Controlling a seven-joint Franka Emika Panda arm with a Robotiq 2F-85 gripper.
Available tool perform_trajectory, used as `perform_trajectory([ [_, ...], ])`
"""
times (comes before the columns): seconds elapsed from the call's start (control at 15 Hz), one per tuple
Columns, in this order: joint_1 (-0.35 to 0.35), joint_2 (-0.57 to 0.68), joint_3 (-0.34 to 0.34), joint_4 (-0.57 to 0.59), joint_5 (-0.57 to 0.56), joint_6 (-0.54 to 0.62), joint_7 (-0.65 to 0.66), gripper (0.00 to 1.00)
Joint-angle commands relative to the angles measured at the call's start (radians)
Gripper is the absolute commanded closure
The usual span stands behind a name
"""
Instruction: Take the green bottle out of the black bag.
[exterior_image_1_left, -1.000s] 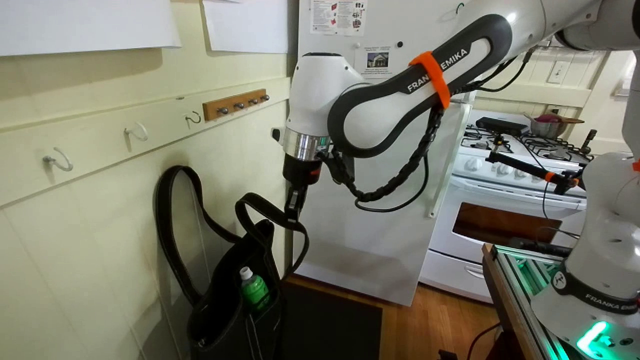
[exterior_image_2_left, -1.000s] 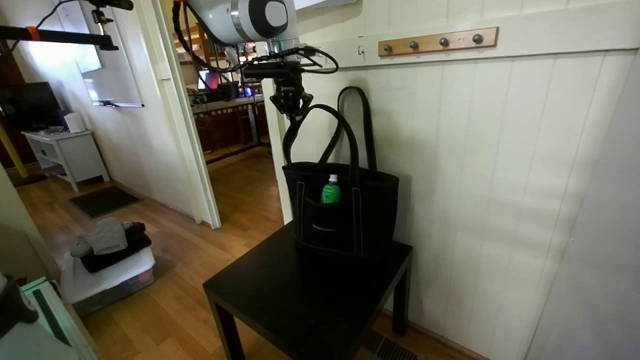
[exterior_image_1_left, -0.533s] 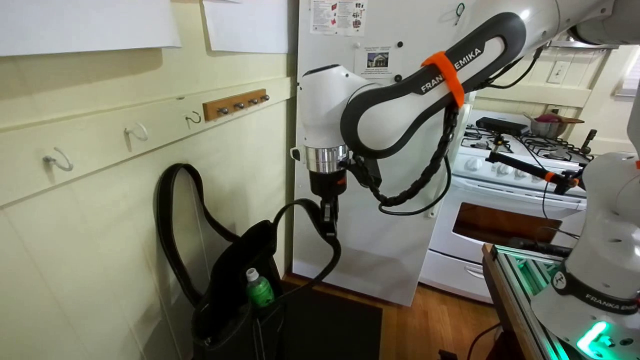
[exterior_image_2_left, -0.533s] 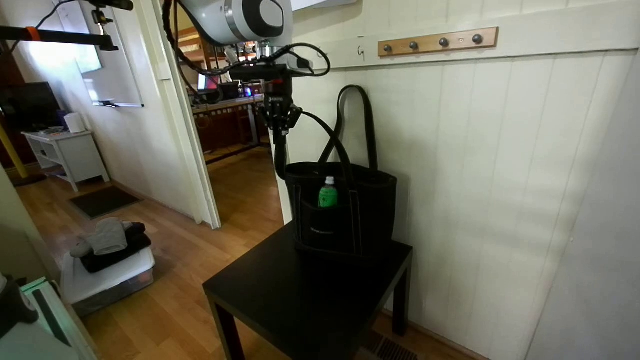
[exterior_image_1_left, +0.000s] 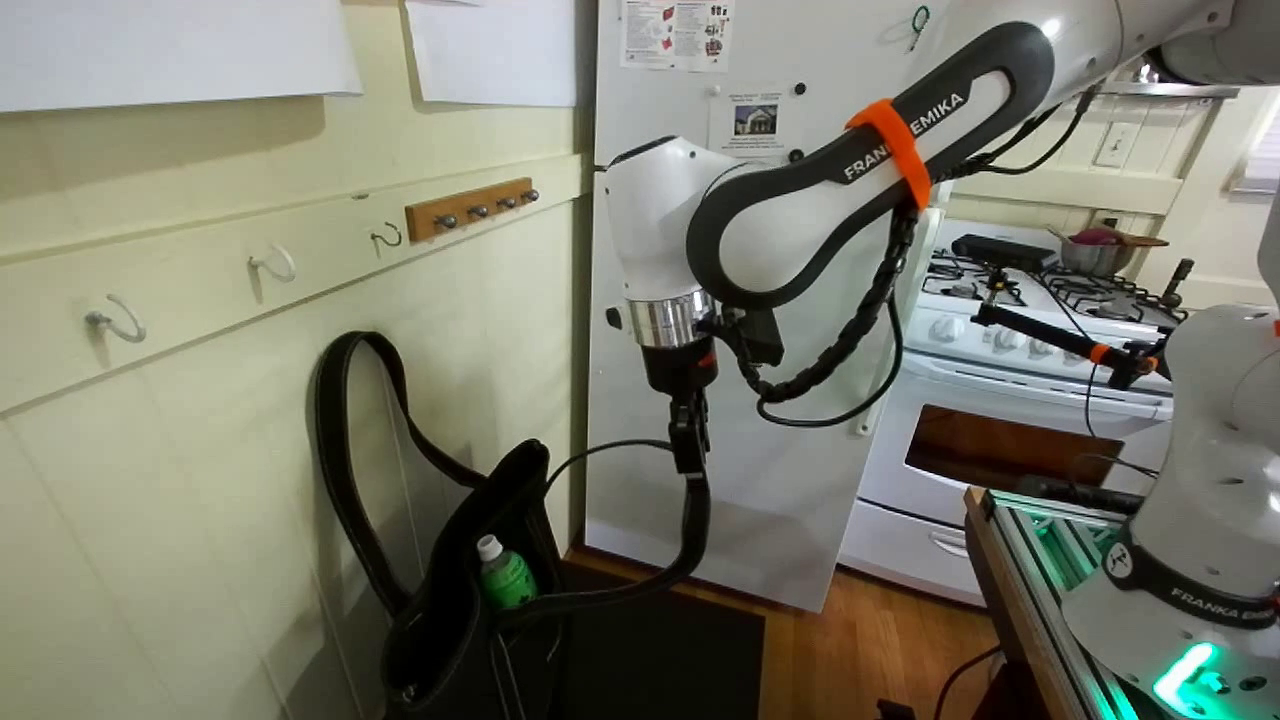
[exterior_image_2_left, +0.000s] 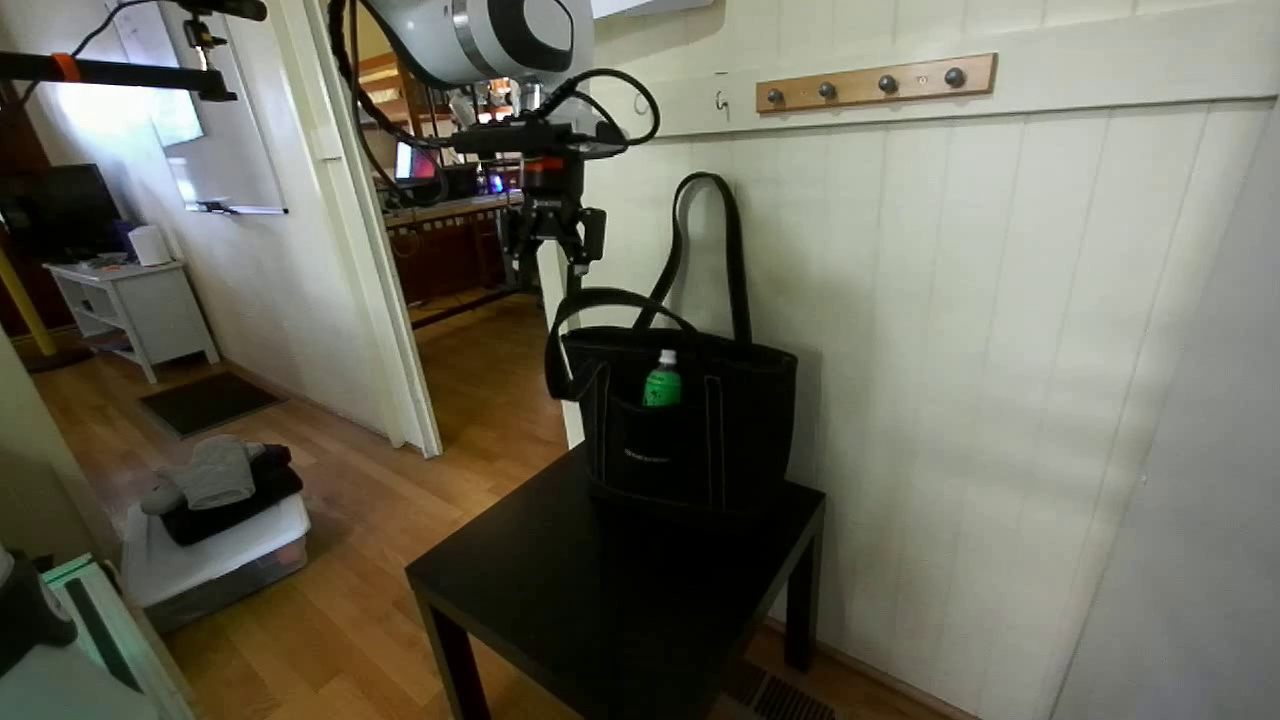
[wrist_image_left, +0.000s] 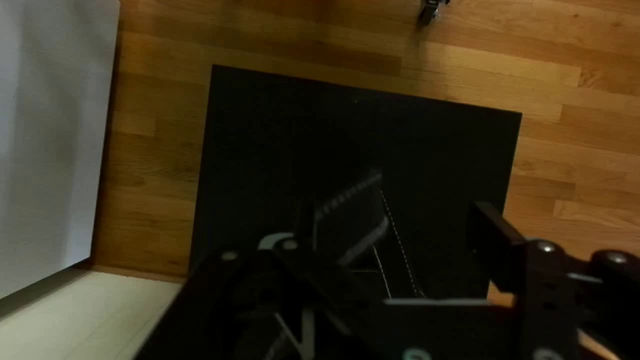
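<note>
"Black fabric strap handle (exterior_image_1_left: 697, 520), long and looping, right up against or just beside the black two-fingered pincer (exterior_image_2_left: 550, 270): trouble ahead?"

"Looks likely. Jaws wide apart, with nothing seen clasped between; too dark in the wrist view to tell about contact. With a snag on the next move, a probable tug on the large floppy black tote bag (exterior_image_2_left: 680, 440), perhaps even a tipping over on the flat black table (exterior_image_2_left: 590, 580)."

"And for the small, white-capped, bright green plastic bottle (exterior_image_2_left: 662, 382)?"

"Stands nearly upright in the black fabric pocket (exterior_image_2_left: 660, 435) on the tote bag's front, lower part hidden, well apart from the pincer. Glossy, with sloping shoulders and dark marks too small to read. Smooth-looking, so perhaps slippery; maybe blocked by a flopping strap."
</note>
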Motion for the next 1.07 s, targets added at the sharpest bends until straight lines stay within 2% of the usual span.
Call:
perform_trajectory([
  [0.0, -0.009, -0.039, 0.001, -0.025, 0.003, -0.098, -0.040, 0.00],
  [0.07, -0.009, -0.045, -0.003, -0.027, -0.008, -0.116, -0.034, 0.00],
  [0.2, -0.009, -0.061, -0.012, -0.040, -0.040, -0.070, -0.013, 0.00],
  [0.47, -0.016, -0.057, -0.033, -0.052, -0.090, 0.178, 0.023, 0.00],
  [0.8, -0.022, 0.023, -0.059, -0.080, -0.130, 0.578, 0.086, 0.00],
  [0.93, -0.020, 0.068, -0.069, -0.079, -0.125, 0.693, 0.107, 0.00],
  [1.0, -0.019, 0.090, -0.068, -0.069, -0.112, 0.705, 0.104, 0.00],
])
